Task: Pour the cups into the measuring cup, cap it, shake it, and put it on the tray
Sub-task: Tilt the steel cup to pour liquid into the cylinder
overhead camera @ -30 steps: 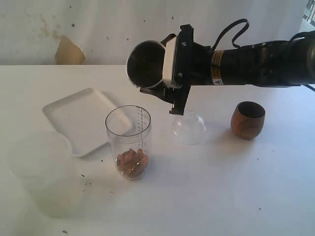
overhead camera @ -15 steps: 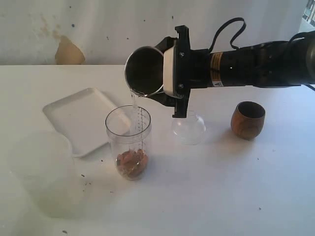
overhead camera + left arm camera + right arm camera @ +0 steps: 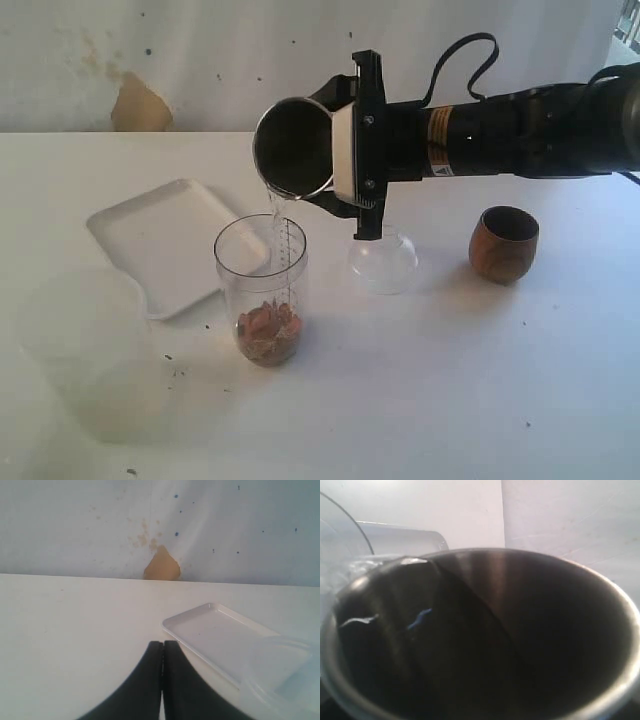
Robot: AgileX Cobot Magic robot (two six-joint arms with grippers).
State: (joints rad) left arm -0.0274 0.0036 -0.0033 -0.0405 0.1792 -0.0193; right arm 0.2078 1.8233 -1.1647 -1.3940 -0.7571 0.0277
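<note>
Liquid (image 3: 275,212) is falling in a thin clear stream from the lip of the brushed-steel tumbler (image 3: 295,148). The right gripper (image 3: 338,150) is clasping the tumbler around its body and holding it tipped almost onto its side, with the mouth turned toward seven o'clock in the exterior view. The stream is dropping into the open measuring cup (image 3: 262,285), which is standing upright on the white table (image 3: 450,380) below the tumbler's lip and apart from it. Its printed scale is showing on the right side, and a small heap of brown pieces (image 3: 267,332) is lying on its bottom. The white tray (image 3: 160,240) is lying flat at ten o'clock of the measuring cup, one corner showing through the cup's clear wall. The clear dome-shaped cap (image 3: 383,262) is resting rim-down at two o'clock of the measuring cup, just under the gripper. The brown wooden cup (image 3: 503,243) is standing upright at three o'clock of the cap, well apart from it. A cloudy translucent plastic cup (image 3: 95,360) is standing at eight o'clock of the measuring cup. In the right wrist view the tumbler's dark inside is filling nearly the whole frame, with liquid glinting at its lip. In the left wrist view the left gripper (image 3: 162,680) is sitting over bare table with its black fingers pressed together on nothing, and the tray and the cloudy cup's rim are lying beyond it.
</note>
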